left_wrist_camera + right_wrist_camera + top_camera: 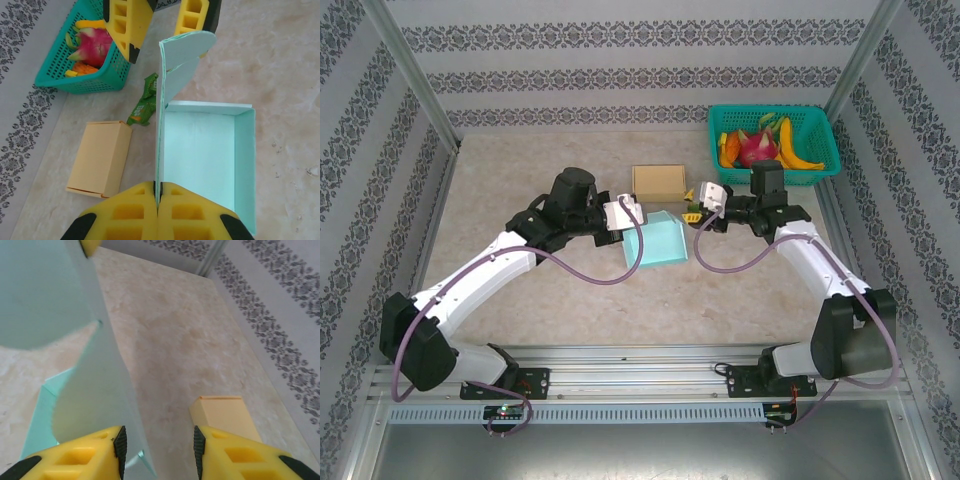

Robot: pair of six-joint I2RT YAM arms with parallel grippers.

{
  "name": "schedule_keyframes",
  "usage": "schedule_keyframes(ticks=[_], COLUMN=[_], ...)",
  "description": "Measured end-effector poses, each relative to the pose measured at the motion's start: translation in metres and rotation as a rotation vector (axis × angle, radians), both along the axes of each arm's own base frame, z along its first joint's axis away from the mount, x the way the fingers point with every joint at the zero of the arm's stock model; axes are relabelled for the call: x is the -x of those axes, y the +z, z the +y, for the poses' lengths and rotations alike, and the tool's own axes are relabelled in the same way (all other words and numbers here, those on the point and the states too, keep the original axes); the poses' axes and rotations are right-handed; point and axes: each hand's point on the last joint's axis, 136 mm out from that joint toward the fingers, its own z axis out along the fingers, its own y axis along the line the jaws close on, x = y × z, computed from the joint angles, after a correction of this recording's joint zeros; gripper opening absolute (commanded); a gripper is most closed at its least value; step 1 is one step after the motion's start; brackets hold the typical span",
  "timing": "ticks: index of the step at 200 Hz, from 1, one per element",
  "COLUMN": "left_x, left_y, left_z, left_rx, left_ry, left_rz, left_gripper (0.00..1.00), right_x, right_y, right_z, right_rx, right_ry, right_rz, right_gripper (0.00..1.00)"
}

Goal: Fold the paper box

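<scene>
Illumination was bright, even and diffuse in all views, and no glare was recorded. In the top view, the arms cast only faint, soft-edged shadows on the table (650, 310). In the right wrist view, the paper box (95, 405) flap stood close to the lens and was blurred. The yellow fingers (240, 457) were also soft. The left wrist view was sharp at mid-range.

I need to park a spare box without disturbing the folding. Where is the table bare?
Bare: the back-left table, between the left wall and the tan box; also the near strip from the paper box to the table's front edge. Crowded: back right, where fruit basket, green packet and right gripper cluster.
</scene>
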Motion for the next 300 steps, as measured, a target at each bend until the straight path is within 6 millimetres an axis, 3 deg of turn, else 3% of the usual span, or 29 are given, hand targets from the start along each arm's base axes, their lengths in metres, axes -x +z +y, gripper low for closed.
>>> schedule_keyframes(ticks=[94, 116, 183, 202, 223, 237, 259, 285, 300], left_x=[-0.001, 0.0, 0.011, 0.012, 0.015, 0.018, 0.026, 0.021, 0.011], left_y=[-0.004, -0.004, -0.01, -0.012, -0.013, -0.008, 0.011, 0.04, 0.053], left_z=[-0.001, -0.002, -0.007, -0.006, -0.005, -0.006, -0.008, 0.003, 0.016], left_rx=[-0.011, -0.011, -0.031, -0.032, -0.015, 0.024, 0.11, 0.237, 0.316], left_ry=[0.0, -0.004, -0.04, -0.04, -0.035, -0.035, -0.019, 0.111, 0.244], left_rz=[0.001, 0.001, 0.02, 0.024, 0.024, 0.015, -0.009, -0.01, 0.024], left_gripper=[0.0, 0.0, 0.0, 0.0, 0.19, 0.43, 0.48, 0.53, 0.67], right_x=[0.026, 0.03, 0.033, 0.032, 0.033, 0.032, 0.027, 0.015, 0.011], right_y=[-0.01, -0.012, -0.019, -0.02, -0.021, -0.022, -0.023, -0.021, -0.022], right_z=[0.03, 0.033, 0.034, 0.034, 0.035, 0.036, 0.035, 0.032, 0.031], right_rx=[0.06, 0.066, 0.082, 0.084, 0.078, 0.073, 0.063, 0.043, 0.031], right_ry=[0.151, 0.165, 0.175, 0.179, 0.187, 0.185, 0.172, 0.136, 0.121], right_rz=[0.013, 0.022, 0.037, 0.038, 0.044, 0.048, 0.058, 0.038, 0.026], right_gripper=[0.38, 0.32, 0.0, 0.0, 0.0, 0.0, 0.0, 0.0, 0.0])
